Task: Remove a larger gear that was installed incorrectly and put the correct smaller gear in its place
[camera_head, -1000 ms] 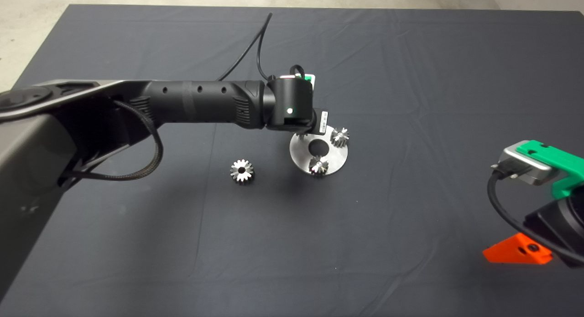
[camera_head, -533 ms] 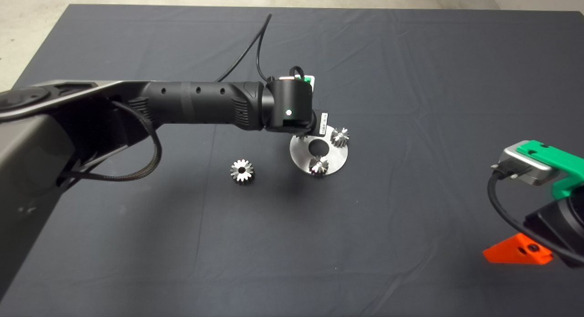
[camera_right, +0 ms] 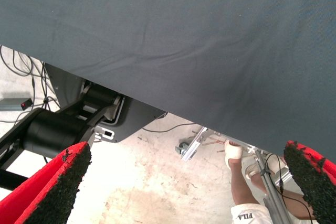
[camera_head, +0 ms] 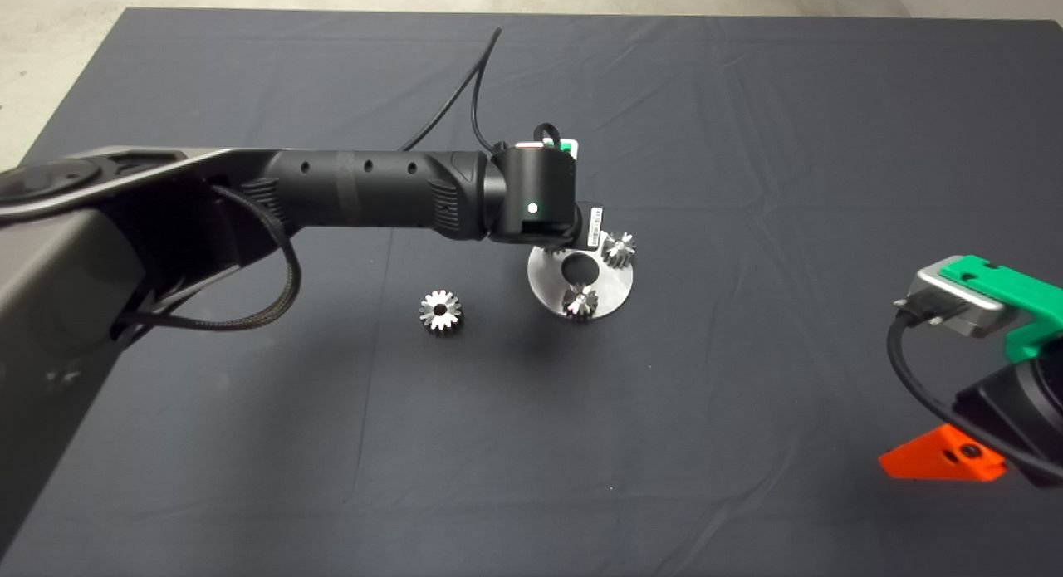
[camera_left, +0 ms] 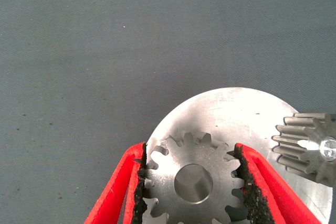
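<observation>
Head view first: what has changed for you?

Very little. Your left arm (camera_head: pixel 374 199) has edged a touch further over the round plate (camera_head: pixel 610 290) since a second ago and hides more of it. The larger gear (camera_head: pixel 441 311) lies off the plate on the mat (camera_head: pixel 747 104), well apart and unmoved. Two other small gears (camera_head: pixel 619 249) stand on the plate.

Left wrist view: where is the replacement?

The smaller gear (camera_left: pixel 194 182) is held above the plate with its bore still open, no pin in it. Your left gripper (camera_left: pixel 191 177) has its pads (camera_left: pixel 139 187) against the teeth on both sides, pinching it. One neighbouring gear (camera_left: pixel 310 148) stands just beside.

So what does that mean?

I judge the swap almost done. The small shift looks like aligning, and what remains is to line the bore up with the pin, lower the gear on and then let go.

Right wrist view?

Your right gripper (camera_right: pixel 184 182) is parked at the head view's lower right edge, fingers spread wide and holding nothing. Beyond the mat's edge you see floor, cables and a person's leg (camera_right: pixel 239 182)
</observation>
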### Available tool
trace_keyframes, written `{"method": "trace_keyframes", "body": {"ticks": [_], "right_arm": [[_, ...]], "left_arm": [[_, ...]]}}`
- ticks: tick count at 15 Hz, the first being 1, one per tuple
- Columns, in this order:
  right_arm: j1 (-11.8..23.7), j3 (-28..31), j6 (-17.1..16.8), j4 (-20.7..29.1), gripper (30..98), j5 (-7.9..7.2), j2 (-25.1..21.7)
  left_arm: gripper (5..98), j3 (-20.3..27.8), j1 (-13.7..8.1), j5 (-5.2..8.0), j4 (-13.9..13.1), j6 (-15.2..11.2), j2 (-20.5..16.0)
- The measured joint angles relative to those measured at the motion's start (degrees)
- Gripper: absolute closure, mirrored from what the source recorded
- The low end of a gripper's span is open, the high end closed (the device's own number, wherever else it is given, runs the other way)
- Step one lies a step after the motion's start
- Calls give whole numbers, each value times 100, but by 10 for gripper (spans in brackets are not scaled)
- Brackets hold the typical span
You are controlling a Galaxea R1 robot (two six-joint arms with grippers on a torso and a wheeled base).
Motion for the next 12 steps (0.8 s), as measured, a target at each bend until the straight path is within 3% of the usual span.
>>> {"method": "trace_keyframes", "body": {"ticks": [12], "right_arm": [[0,0,0,0,317,2,-17]], "left_arm": [[653,-2,-2,-2,11,2,-30]]}}
